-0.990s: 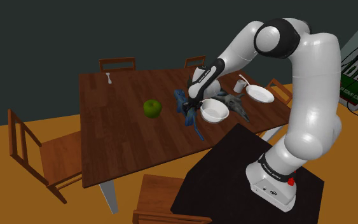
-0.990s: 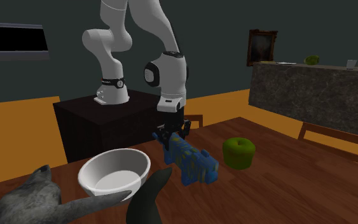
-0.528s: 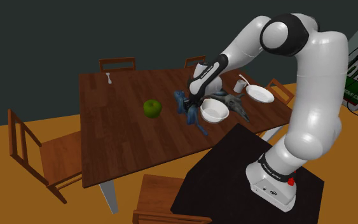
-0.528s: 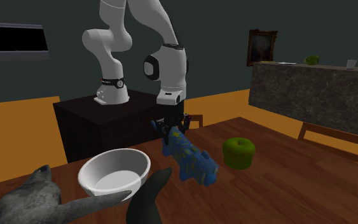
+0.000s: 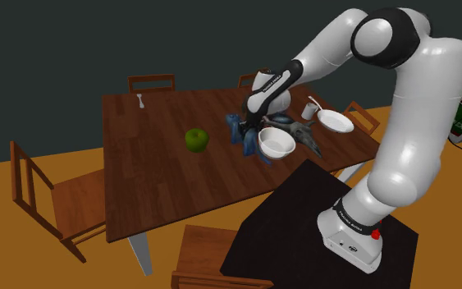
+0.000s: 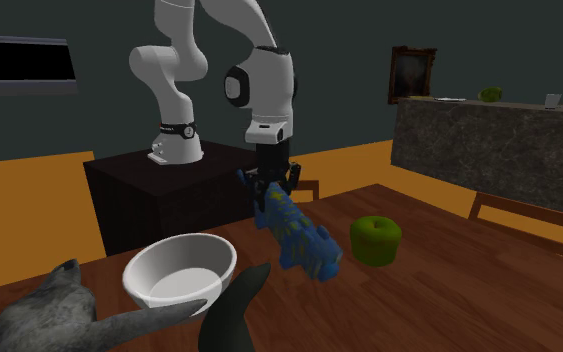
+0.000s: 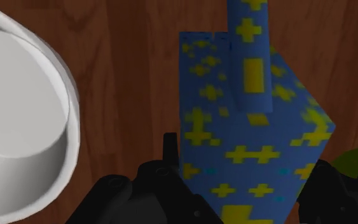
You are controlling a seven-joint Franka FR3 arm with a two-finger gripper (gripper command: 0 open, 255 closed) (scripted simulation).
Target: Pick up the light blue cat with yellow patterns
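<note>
The blue cat with yellow patterns [image 6: 297, 235] hangs tilted just above the wooden table [image 6: 449, 300], head end down toward the apple. My gripper [image 6: 271, 190] is shut on its upper end. In the shoulder view the cat [image 5: 244, 136] hangs below the gripper [image 5: 250, 123], right beside the white bowl. The wrist view looks down on the cat's patterned body [image 7: 247, 127], clasped between the two black fingers of the gripper [image 7: 247, 173].
A white bowl [image 5: 276, 143] sits close to the cat, toward the stand. A green apple [image 5: 197, 139] lies on its other side. A grey shark-like figure [image 5: 303, 131], a plate [image 5: 336, 121] and a cup [image 5: 311, 109] lie beyond. Chairs [image 5: 36, 197] ring the table.
The gripper has risen with the cat in its grasp. The cat has come up off the table and now hangs tilted. The bowl and apple have not moved.
</note>
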